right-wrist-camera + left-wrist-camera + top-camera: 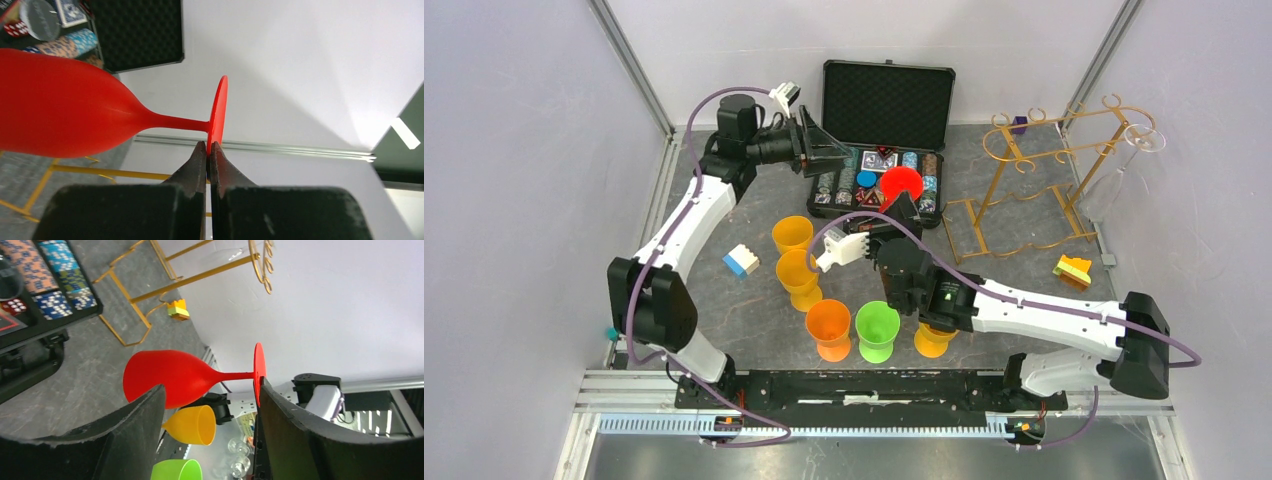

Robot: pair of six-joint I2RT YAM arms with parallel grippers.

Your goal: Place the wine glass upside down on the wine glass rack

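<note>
Right gripper (208, 147): fingers pressed together on the rim of the foot of the red glass (901, 183). In the wrist view the thin disc sits edge-on between the two tips.

- Glass is in the air, foot up, bowl toward the table, over the front edge of the open black case (889, 100) of chips.
- Glass touches nothing but the right fingers.
- Gold rack (1024, 170) stands at the back right of the table, well apart from the red glass. A clear glass (1124, 165) hangs bowl-down from its right-hand rail, near the wall.

Left gripper (829, 150): fingers spread wide, holding nothing, raised over the left end of the case and facing the red glass.

Near the arms stand yellow, orange and green cups (877, 328).
</note>
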